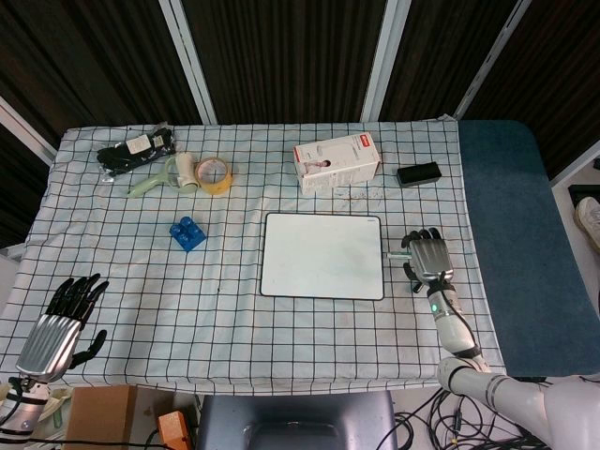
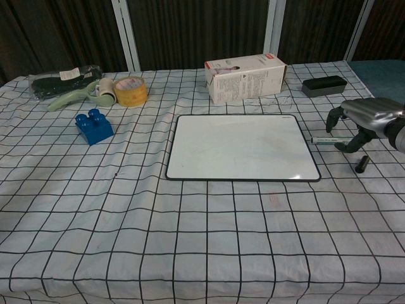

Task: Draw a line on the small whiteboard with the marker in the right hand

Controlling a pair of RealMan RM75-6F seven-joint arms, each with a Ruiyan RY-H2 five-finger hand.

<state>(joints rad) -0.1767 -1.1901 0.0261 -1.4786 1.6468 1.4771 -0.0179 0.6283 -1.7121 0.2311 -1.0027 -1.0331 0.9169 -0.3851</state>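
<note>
Chest view: marker [image 2: 324, 140] under right robot hand [image 2: 362, 123]

the small whiteboard [image 2: 242, 147] is laid flat mid-table. a box [image 2: 245, 76] is set just behind it, with an eraser [image 2: 324, 86] further right. a toy brick [image 2: 93, 126] is found to its left, and behind that a tape roll [image 2: 130, 90], a lint roller [image 2: 81, 96] and a bagged item [image 2: 60, 80]. the marker [image 2: 326, 140] is placed just right of the board, under the right hand [image 2: 361, 121], with a cap [image 2: 361, 164] nearer the front edge. the left hand [image 1: 61, 323] is kept at the near-left corner.
</note>
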